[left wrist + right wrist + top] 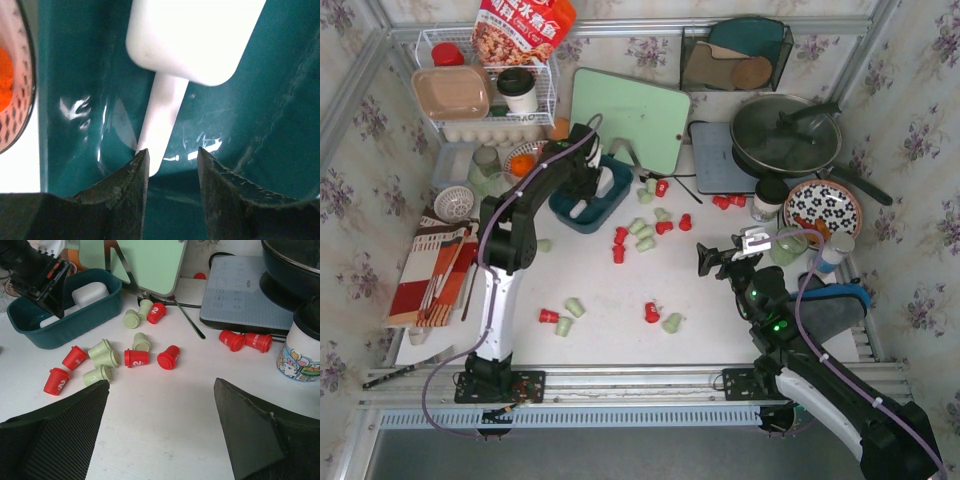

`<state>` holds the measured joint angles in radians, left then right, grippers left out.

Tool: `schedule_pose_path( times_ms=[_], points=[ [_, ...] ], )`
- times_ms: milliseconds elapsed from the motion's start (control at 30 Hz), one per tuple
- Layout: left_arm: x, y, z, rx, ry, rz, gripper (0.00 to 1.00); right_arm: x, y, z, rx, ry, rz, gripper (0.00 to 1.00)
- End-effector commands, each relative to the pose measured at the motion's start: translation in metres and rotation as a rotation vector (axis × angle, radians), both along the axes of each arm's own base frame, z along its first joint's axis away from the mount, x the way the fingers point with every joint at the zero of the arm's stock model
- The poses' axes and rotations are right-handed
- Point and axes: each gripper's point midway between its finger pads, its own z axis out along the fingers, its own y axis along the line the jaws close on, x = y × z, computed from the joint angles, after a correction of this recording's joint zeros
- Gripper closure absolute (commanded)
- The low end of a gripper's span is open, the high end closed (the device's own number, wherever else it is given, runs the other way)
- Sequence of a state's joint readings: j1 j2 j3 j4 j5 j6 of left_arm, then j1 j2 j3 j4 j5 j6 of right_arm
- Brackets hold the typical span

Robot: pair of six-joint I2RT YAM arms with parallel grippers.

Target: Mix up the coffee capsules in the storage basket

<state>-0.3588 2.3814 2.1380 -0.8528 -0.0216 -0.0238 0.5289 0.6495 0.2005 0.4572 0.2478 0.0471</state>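
The left gripper [172, 152] sits inside the storage basket [75, 329] at far left. Its jaws stand partly apart about the handle of a white scoop [162, 115], and whether they pinch it cannot be told. The right gripper [162, 385] hovers spread wide beside coffee capsules [136, 358] scattered on the table [165, 440] right of the basket.

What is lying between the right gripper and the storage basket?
Loose coffee capsules, red and pale green, lie scattered on the white table between the right gripper and the storage basket. The right wrist view shows this best.

A white scoop [195, 40] is recorded inside the teal storage basket [70, 75], its handle tip just beside one finger of the parted left gripper [171, 152].
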Motion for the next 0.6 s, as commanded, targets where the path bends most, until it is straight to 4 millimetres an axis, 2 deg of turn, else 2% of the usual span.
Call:
schedule_pose_path(
  times_ms=[0, 367, 567],
  points=[
    [-0.004, 0.003, -0.014, 0.014, 0.062, -0.03, 0.54, 0.001, 0.003, 0.009, 0.02, -0.025, 0.014, 0.06],
    [-0.012, 0.006, -0.041, 0.023, 0.164, -0.061, 0.54, 0.002, 0.005, 0.006, 0.01, -0.017, 0.02, 0.06],
    [-0.021, -0.004, -0.045, -0.033, 0.208, -0.081, 0.64, 0.002, 0.005, 0.005, 0.01, -0.016, 0.017, 0.06]
  ],
)
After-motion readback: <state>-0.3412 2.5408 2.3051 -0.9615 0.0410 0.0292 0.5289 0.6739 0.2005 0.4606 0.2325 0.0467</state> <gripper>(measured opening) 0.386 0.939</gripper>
